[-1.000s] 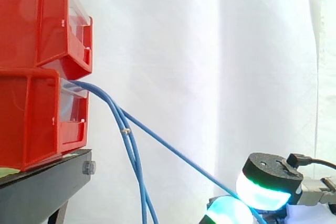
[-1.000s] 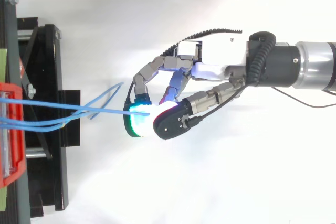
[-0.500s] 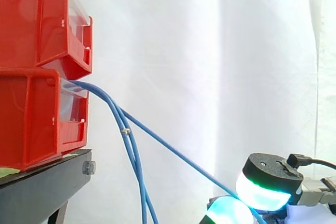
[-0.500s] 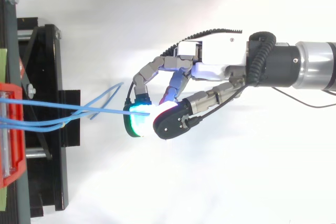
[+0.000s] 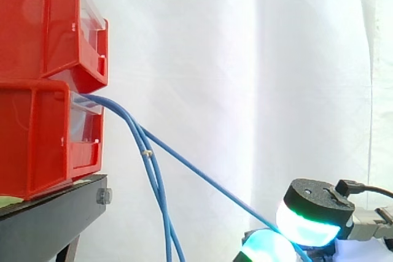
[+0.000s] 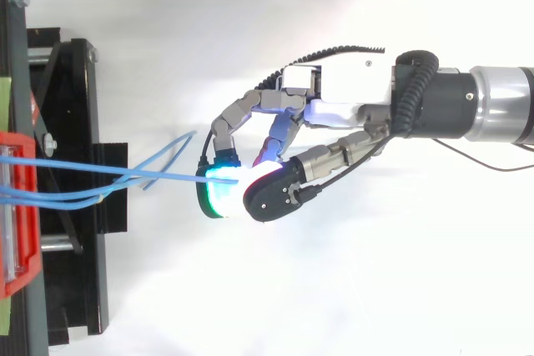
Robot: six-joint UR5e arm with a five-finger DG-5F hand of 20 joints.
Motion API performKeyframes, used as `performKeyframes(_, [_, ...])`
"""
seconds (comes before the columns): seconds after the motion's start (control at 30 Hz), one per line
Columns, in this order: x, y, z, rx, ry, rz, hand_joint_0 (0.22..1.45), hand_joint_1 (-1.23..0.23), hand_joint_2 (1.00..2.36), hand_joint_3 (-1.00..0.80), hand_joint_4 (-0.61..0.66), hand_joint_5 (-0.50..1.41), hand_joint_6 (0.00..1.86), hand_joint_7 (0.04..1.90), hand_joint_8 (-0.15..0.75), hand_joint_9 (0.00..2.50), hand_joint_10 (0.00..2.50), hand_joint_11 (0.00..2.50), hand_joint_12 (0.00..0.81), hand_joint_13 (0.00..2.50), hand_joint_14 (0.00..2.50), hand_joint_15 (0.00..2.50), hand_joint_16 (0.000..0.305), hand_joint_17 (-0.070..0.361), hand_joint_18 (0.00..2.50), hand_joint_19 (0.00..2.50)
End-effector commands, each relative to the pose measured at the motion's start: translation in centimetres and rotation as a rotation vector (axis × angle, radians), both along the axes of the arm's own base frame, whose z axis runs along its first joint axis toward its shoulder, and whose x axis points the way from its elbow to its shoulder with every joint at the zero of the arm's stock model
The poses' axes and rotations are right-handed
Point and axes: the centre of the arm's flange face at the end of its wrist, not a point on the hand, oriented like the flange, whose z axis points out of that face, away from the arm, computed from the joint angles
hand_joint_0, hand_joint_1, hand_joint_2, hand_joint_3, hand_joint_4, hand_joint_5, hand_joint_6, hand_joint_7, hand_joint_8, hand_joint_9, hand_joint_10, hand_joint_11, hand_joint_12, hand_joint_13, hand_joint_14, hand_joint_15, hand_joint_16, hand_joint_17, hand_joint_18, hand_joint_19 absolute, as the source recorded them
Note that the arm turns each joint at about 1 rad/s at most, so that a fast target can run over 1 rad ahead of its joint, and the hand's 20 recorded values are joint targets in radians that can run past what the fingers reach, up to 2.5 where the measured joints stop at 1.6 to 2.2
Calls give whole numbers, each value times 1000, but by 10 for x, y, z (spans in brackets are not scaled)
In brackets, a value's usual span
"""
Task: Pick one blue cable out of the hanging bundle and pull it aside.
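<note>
Hand pinching one blue cable between pads. Cable taut from lower red bin, angled off hanging bundle below bin. Advice: firm pinch, slow pull away from bin, avoid slip.

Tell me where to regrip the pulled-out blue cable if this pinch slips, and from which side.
Likely its straight lower span: the pulled-out blue cable slants from the lower red bin down to the hand, and its gap from the hanging bundle widens downward. Come from the side away from the bin, fingers pinching across it near the present hold.
</note>
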Motion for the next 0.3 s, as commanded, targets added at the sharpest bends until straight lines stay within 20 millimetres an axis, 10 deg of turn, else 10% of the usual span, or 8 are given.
performKeyframes(0.0, [0,0,-1,0,1,0,536,-859,1364,-15,-121,-46,912,1152,286,1245,19,513,306,1077,20,517,60,136,903,405])
performKeyframes(0.27, [0,0,0,0,0,0,537,-858,1353,-12,-122,-46,913,1140,292,1242,18,500,305,1078,20,514,60,136,902,405])
